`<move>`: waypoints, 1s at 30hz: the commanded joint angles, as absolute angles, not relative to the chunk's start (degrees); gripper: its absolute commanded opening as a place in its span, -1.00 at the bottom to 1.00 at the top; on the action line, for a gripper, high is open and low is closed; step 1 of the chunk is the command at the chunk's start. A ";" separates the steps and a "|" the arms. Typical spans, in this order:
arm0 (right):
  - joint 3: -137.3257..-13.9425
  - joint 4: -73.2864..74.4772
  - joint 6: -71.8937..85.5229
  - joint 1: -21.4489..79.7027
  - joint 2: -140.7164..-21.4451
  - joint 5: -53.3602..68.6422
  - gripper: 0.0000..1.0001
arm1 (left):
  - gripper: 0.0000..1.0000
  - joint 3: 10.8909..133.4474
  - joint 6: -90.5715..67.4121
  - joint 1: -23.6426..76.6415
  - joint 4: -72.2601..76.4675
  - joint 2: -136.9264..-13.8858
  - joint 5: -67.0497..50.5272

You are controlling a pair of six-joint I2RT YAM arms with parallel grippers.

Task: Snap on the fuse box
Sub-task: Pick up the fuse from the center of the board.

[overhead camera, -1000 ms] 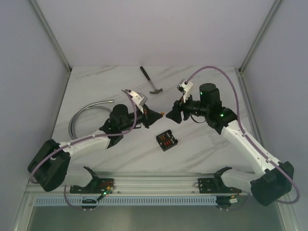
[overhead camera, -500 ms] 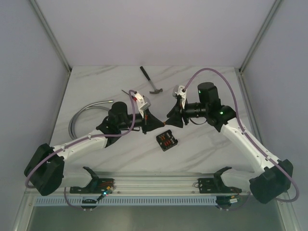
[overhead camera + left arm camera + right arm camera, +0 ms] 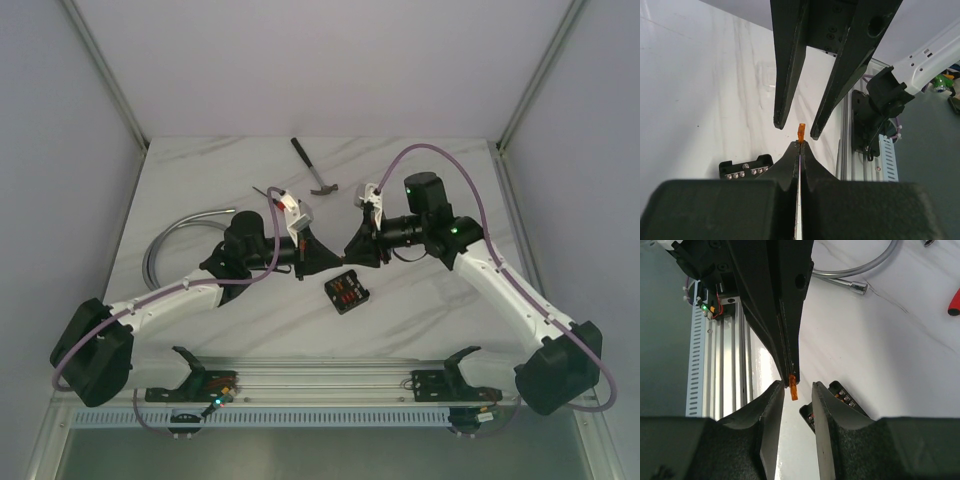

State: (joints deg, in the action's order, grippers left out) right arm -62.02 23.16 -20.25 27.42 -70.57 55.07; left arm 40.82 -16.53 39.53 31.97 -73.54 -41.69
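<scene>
A: Top external view: your fuse box [image 3: 346, 294] lies face up on the table [image 3: 200, 180], untouched. What changed just beyond it?

B: Your right gripper [image 3: 796, 390] faces the left one. Its jaws are narrowing on either side of the orange fuse [image 3: 801, 133], not yet touching it. The left gripper [image 3: 800, 146] pinches that fuse shut. Earlier the two grippers were already close together, so this is likely a handover.

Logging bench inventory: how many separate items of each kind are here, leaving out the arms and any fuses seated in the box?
hammer: 1
metal hose: 1
fuse box: 1
orange fuse: 1
red-handled screwdriver: 1
clear plastic cover: 1
Total: 6
</scene>
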 commanded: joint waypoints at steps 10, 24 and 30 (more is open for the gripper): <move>-64.59 25.45 -22.73 27.53 -71.10 58.77 -0.67 | -1.00 41.61 -17.50 39.29 36.63 -72.86 -45.28; -64.60 26.07 -22.97 27.71 -71.05 56.18 -1.00 | -0.67 41.18 -18.18 39.15 36.31 -74.09 -39.95; -63.63 23.59 -18.18 28.29 -71.14 47.22 -1.00 | -0.16 38.13 -21.06 37.88 33.26 -72.98 -27.90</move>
